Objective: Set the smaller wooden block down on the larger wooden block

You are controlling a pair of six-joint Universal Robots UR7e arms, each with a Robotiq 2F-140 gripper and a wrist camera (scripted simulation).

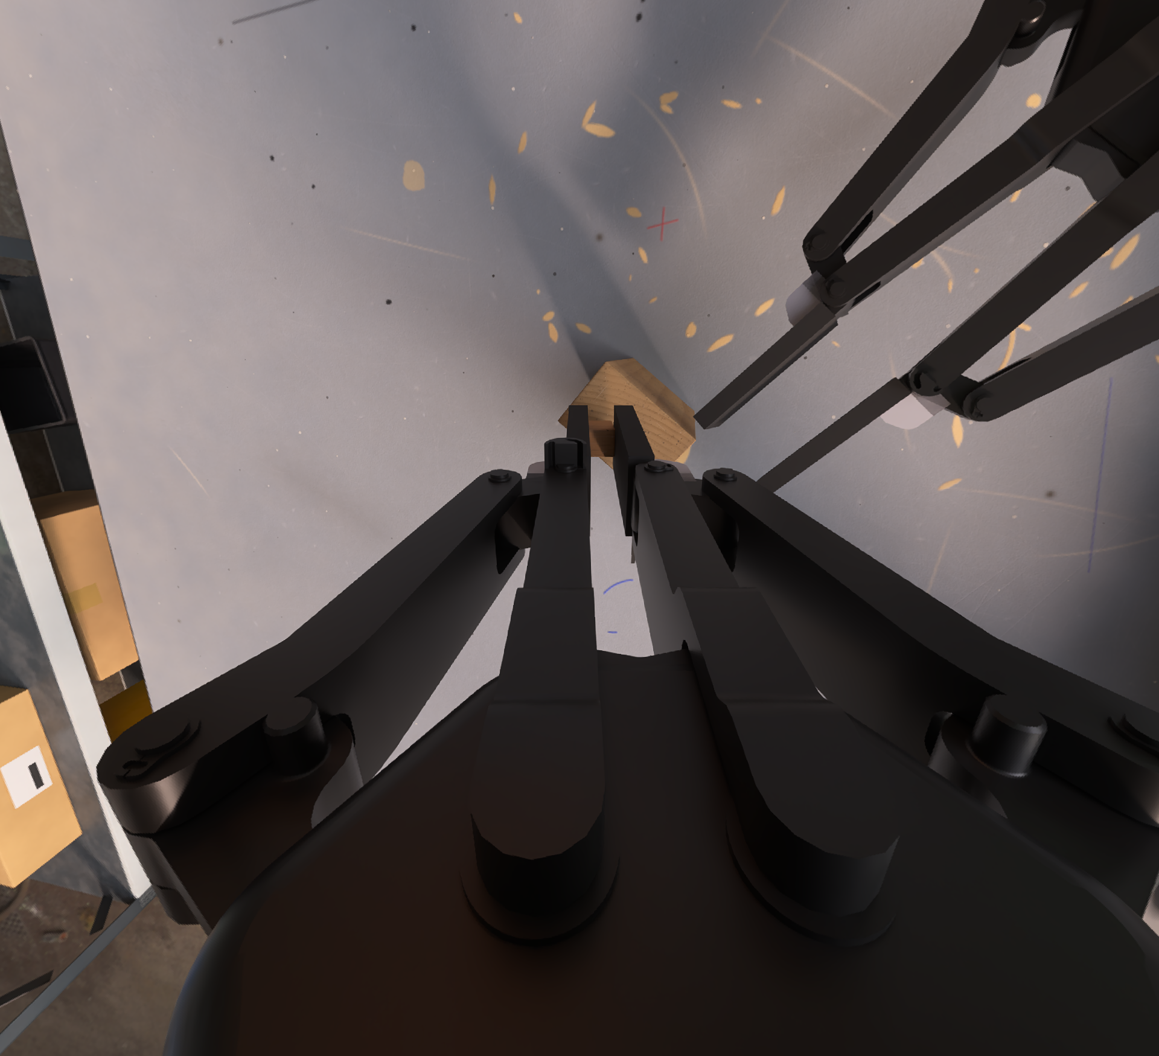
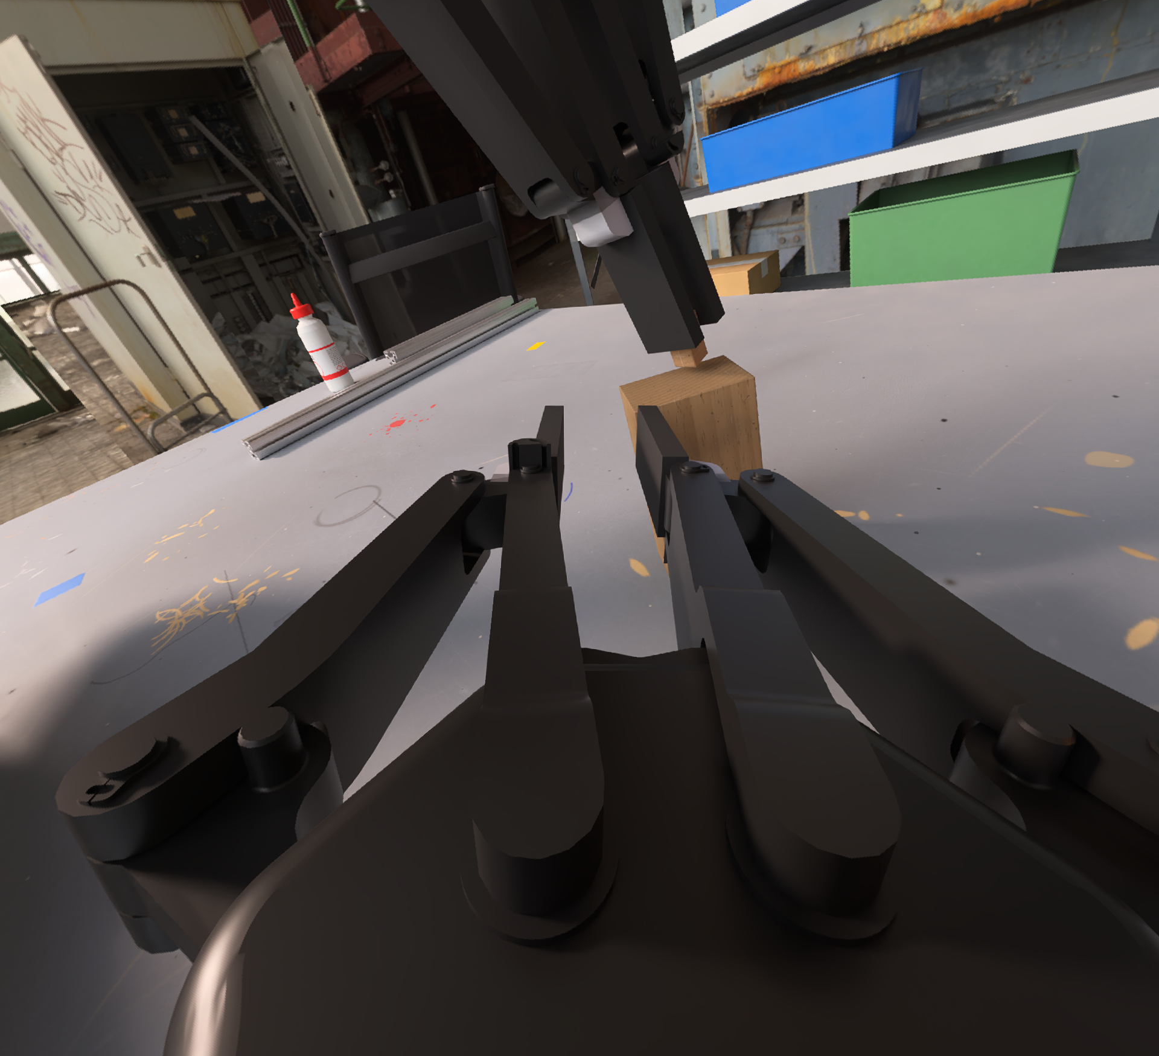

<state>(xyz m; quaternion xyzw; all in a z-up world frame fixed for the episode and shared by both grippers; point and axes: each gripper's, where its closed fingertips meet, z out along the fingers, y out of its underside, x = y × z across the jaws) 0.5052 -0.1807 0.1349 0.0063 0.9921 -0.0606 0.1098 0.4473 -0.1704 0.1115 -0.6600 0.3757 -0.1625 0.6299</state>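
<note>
Grey worktable (image 2: 941,398), speckled with paint flecks, carries the larger wooden block (image 2: 702,417), which stands upright near its middle. Left gripper (image 1: 601,420) descends from above, its fingers closed on the smaller wooden block (image 2: 688,356); the right wrist view shows this piece directly over the larger block's top face, at or just short of contact, which cannot be told. Right gripper (image 2: 599,430) lies low beside the larger block, fingers parted and holding nothing. The coming release appears to depend on a short, straight-down seating by the left arm.
</note>
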